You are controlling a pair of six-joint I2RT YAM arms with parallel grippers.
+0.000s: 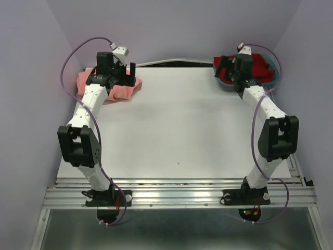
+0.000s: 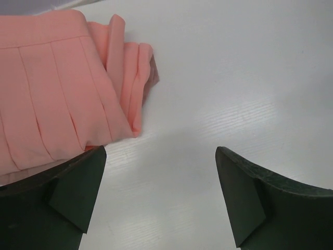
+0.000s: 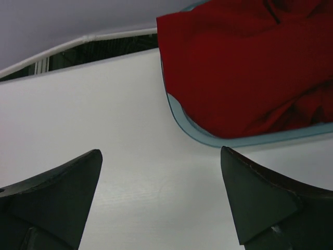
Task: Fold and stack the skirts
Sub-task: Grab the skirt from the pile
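Observation:
The salmon-pink skirt [image 1: 123,91] lies rumpled at the table's far left; in the left wrist view [image 2: 62,94] its pleats show, and its folded edge ends just ahead of my left finger. My left gripper [image 1: 125,72] [image 2: 161,192] is open and empty over bare table beside the skirt's right edge. The deep red skirt [image 1: 260,70] [image 3: 250,67] lies heaped in the teal tray [image 1: 227,86] [image 3: 208,138] at the far right. My right gripper [image 1: 227,69] [image 3: 161,198] is open and empty, over bare table just left of the tray's near corner.
The white table [image 1: 182,125] spreads between the two arms. Lilac walls close in on the left, back and right. A dark gap [image 3: 93,52] runs along the table's far edge in front of a white rail.

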